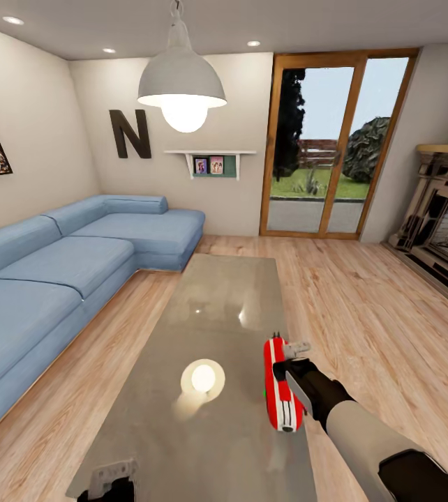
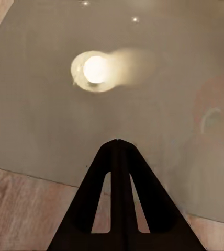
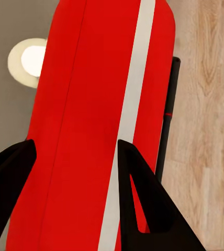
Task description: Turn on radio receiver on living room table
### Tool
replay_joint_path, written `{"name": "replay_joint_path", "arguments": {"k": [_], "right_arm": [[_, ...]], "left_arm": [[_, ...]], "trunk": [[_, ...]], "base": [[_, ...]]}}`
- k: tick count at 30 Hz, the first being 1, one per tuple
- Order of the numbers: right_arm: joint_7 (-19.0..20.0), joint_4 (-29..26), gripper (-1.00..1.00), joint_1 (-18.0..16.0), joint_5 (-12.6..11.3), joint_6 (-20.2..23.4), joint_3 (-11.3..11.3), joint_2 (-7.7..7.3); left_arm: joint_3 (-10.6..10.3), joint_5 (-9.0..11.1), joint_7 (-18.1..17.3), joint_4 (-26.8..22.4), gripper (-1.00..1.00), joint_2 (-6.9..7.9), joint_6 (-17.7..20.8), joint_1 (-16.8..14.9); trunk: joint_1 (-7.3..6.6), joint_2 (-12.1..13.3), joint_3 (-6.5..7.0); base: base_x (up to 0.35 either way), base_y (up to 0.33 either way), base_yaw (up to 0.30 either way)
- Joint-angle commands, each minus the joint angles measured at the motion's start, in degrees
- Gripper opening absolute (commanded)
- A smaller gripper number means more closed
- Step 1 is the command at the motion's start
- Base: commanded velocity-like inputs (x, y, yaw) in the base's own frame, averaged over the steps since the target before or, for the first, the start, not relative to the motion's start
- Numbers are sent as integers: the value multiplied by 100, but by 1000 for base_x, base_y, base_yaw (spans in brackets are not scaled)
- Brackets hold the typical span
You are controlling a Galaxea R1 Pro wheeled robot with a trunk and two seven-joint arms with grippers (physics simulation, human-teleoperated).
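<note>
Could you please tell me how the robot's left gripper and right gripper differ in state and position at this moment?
The right gripper has its jaws spread around the red radio receiver, whereas the left gripper is shut and holds nothing. The right gripper is at the table's right edge; the left gripper hovers over its near end. Both have dark fingers.
</note>
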Motion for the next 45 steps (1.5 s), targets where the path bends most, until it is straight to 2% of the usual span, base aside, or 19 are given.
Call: {"name": "replay_joint_path", "arguments": {"k": [1, 3, 6, 9, 12, 16, 22, 26, 27, 30, 34, 36, 40, 45], "right_arm": [[-75, -3, -100, -1, 18, 2, 2, 11], [-180, -2, -100, -1, 24, 5, 9, 23], [-228, 3, -100, 21, 67, 0, 37, 41], [-238, 6, -100, 31, 90, 6, 47, 45], [-240, 7, -100, 33, 80, 69, 53, 46], [-223, 0, -100, 34, 75, 438, 55, 53], [-65, -2, -100, 34, 22, 541, 36, 115], [485, 6, -100, 34, 16, 735, 37, 151], [846, 7, -100, 34, 19, 901, 37, 158], [1283, 26, -100, 34, 13, 964, 33, 155], [1375, 179, -100, 23, 5, 1009, 19, 284], [1322, 251, -100, 24, 2, 977, 27, 348], [1276, 398, -100, 25, -5, 960, 29, 464], [1276, 463, -100, 25, -6, 957, 29, 468]], "left_arm": [[72, 0, 1, -1, -100, 21, -23, 14], [418, 2, -9, -1, -100, 52, -54, 28], [782, 6, -23, -2, -100, 63, -64, 35], [957, 11, -30, -2, -100, 60, -60, 34], [995, 15, -32, -2, -100, 58, -53, 35], [997, 16, -32, -2, -100, 46, -32, 35], [995, 24, -32, -2, -100, 56, -10, 37], [984, 25, -32, -2, -100, 57, 6, 37], [982, 25, -35, -2, -100, 57, 8, 37], [962, 28, -37, -2, -100, 50, 9, 37], [848, 34, -32, 127, -100, -80, 122, 51], [914, 38, -32, 160, -100, -134, 105, 88], [1043, 46, -32, 160, -100, -134, 113, 113], [1081, 50, -32, 151, -100, -134, 114, 116]], "trunk": [[0, 0, 0], [0, 0, 0], [0, 0, 0], [0, 0, 0], [0, 0, 0], [0, 0, 0], [0, 0, 0], [0, 0, 0], [0, 0, 0], [0, 0, 0], [0, 0, 0], [0, 0, 0], [0, 0, 0], [0, 0, 0]], "base": [[0, 0, 0], [0, 0, 0], [0, 0, 0], [0, 0, 0], [0, 0, 0], [0, 0, 0], [0, 0, 0], [0, 0, 0], [0, 0, 0], [0, 0, 0], [0, 0, 0], [0, 0, 0], [0, 0, 0], [0, 0, 0]]}}
